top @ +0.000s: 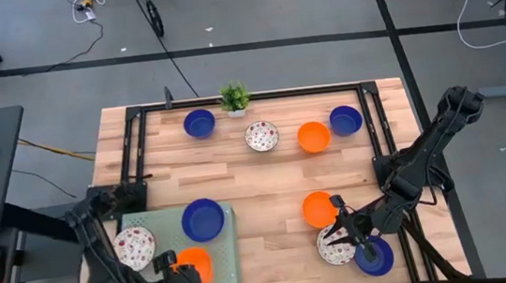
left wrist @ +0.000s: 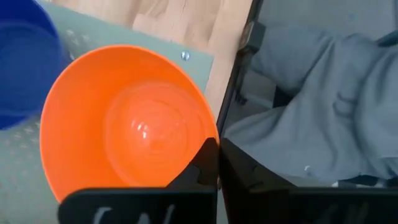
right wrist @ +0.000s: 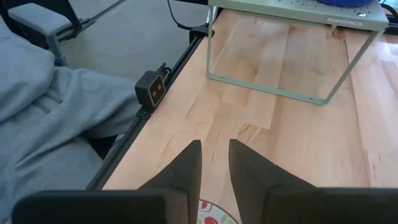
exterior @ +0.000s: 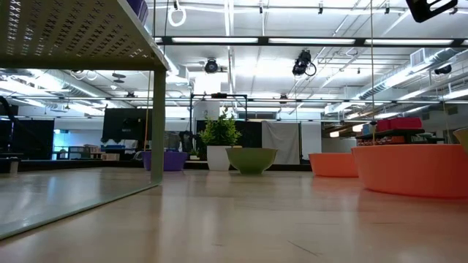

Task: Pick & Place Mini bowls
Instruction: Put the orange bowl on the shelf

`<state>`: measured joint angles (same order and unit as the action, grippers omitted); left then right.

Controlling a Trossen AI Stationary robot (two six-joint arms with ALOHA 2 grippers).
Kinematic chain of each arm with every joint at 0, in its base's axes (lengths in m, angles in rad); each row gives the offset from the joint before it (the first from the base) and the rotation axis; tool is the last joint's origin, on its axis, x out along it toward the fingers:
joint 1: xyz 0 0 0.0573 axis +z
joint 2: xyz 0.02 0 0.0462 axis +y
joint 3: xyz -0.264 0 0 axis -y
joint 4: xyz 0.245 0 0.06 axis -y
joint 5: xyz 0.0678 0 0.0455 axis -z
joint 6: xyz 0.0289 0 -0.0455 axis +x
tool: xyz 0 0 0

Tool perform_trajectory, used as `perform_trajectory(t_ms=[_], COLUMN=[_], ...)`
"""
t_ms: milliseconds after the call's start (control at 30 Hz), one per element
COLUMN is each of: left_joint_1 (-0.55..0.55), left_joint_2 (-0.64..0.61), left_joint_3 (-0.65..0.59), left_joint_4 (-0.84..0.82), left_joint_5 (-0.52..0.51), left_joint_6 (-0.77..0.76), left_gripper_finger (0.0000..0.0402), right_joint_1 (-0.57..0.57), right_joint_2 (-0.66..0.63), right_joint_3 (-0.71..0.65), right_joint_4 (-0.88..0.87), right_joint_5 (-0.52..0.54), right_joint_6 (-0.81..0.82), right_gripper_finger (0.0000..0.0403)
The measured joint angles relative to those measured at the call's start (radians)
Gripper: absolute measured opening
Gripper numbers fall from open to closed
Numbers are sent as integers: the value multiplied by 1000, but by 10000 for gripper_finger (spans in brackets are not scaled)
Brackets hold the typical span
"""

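An orange mini bowl (top: pixel 195 263) (left wrist: pixel 124 124) is over the near right part of the pale green tray (top: pixel 226 257), with my left gripper (top: pixel 178 272) (left wrist: pixel 216 146) shut on it. A blue bowl (top: pixel 203 219) and a red-speckled white bowl (top: pixel 134 247) sit in the tray. My right gripper (top: pixel 350 235) (right wrist: pixel 214 146) waits at the near right, slightly open with bare wood between its fingertips. It is well above a speckled bowl (top: pixel 335 248) (right wrist: pixel 211 219) that is beside a blue bowl (top: pixel 376 257) and an orange bowl (top: pixel 318 209). My left gripper pinches the orange bowl's rim (left wrist: pixel 210 138), one finger inside the bowl (left wrist: pixel 196 171) and one outside (left wrist: pixel 239 168). The fingers come steeply from above on the bowl's near left side. The bowl faces up; whether it touches the tray, I cannot tell.
At the far side stand a small potted plant (top: pixel 234 97), two blue bowls (top: pixel 199 123) (top: pixel 346 119), a speckled bowl (top: pixel 262 136) and an orange bowl (top: pixel 313 137). A person in grey clothing (left wrist: pixel 311 93) (right wrist: pixel 43 112) is at the near edge. Bare wood lies mid-table (top: pixel 257 183).
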<state>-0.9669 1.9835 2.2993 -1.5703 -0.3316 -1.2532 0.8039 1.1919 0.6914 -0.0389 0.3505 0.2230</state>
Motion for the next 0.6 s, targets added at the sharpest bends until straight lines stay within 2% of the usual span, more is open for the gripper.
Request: perform_trajectory(t_ms=[367, 600], left_joint_1=[31, 34], left_joint_2=[109, 111], left_joint_3=[0, 0], left_joint_4=[-1, -1], left_joint_5=[171, 185], left_joint_6=[-71, -63], left_gripper_finger=[3, 8], right_joint_1=[0, 0], right_joint_2=[0, 0], right_joint_3=[0, 0], right_joint_4=[-1, -2], right_joint_5=[0, 0], right_joint_6=[0, 0], right_gripper_finger=[84, 84])
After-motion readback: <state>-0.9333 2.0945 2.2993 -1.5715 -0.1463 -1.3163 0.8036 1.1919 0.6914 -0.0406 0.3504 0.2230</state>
